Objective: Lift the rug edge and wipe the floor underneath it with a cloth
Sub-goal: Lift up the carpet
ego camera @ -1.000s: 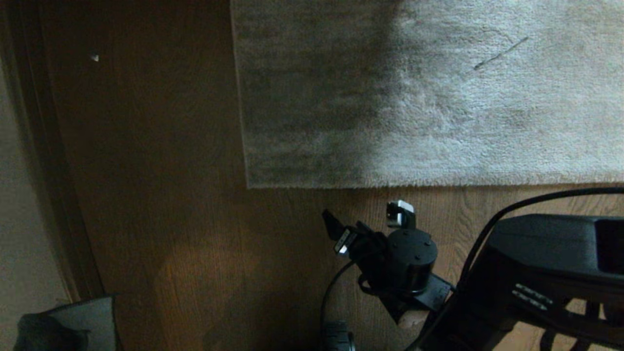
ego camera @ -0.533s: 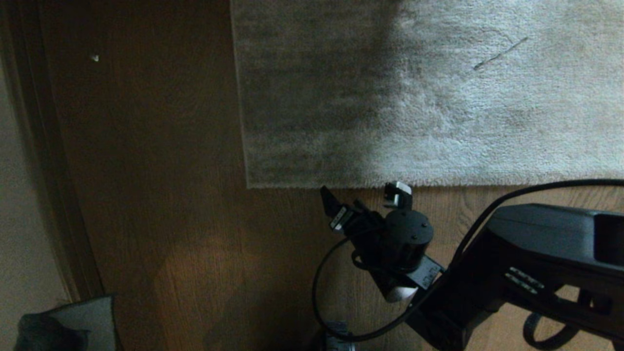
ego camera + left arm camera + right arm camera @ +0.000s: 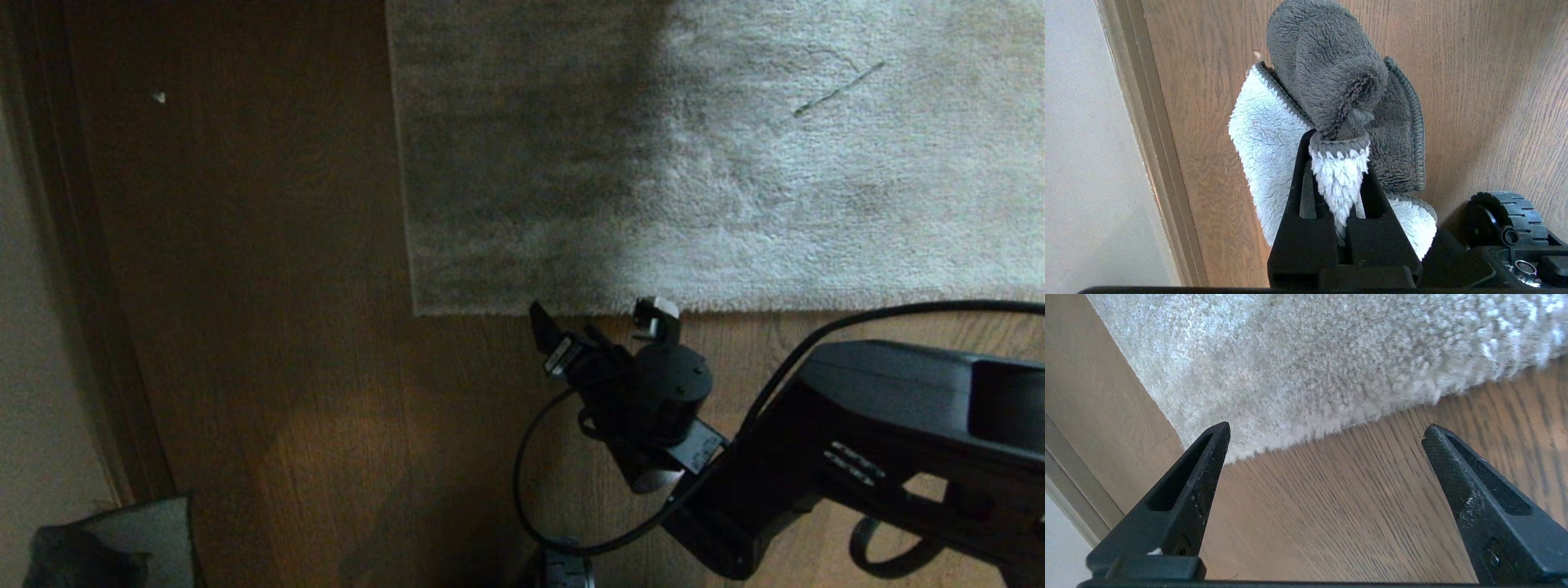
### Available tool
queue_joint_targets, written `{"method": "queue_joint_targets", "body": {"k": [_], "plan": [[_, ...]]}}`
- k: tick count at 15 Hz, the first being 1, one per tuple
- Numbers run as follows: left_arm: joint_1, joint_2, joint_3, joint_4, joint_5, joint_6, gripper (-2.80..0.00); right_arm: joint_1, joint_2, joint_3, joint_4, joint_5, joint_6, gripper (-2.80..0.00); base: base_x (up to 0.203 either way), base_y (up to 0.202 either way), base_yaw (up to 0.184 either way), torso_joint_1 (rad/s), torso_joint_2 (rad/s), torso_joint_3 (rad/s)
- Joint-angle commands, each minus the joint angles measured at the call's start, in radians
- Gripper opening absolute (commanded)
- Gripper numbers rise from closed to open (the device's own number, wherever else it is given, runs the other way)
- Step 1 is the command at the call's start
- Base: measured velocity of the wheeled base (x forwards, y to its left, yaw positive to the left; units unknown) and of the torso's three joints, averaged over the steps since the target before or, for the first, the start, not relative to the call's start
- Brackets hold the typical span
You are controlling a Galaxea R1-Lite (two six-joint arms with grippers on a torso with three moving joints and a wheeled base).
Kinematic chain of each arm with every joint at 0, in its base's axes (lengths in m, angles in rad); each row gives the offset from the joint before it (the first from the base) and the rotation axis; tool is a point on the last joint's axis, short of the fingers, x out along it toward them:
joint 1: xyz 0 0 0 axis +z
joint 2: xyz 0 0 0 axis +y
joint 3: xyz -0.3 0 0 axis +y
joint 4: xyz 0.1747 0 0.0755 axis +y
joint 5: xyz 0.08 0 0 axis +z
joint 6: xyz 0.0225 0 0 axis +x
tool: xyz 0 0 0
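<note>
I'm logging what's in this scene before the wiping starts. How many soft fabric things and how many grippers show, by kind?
Rugs: 1, the grey plush rug, lying flat on the wood floor.
Cloths: 1, the grey-blue cloth, clamped in the left gripper.
Grippers: 2, the left one and the right gripper, open at the rug edge.
Total: 4.

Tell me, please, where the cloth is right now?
The cloth is pinched in the left gripper, hanging over the floor beside the baseboard, at the head view's lower left.
</note>
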Motion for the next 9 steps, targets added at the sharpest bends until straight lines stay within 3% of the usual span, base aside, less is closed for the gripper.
{"method": "queue_joint_targets", "body": {"k": [1, 9], "plan": [[0.000, 0.000, -0.001, 0.000, 0.000, -0.001, -2.80, 0.000, 0.020, -0.027, -0.047, -0.002, 0.002, 0.00, 0.000, 0.000, 0.000, 0.000, 0.00, 0.000], [0.000, 0.000, 0.000, 0.000, 0.002, -0.001, -2.80, -0.004, 0.052, -0.084, -0.047, -0.002, -0.014, 0.00, 0.000, 0.000, 0.000, 0.000, 0.00, 0.000]]}}
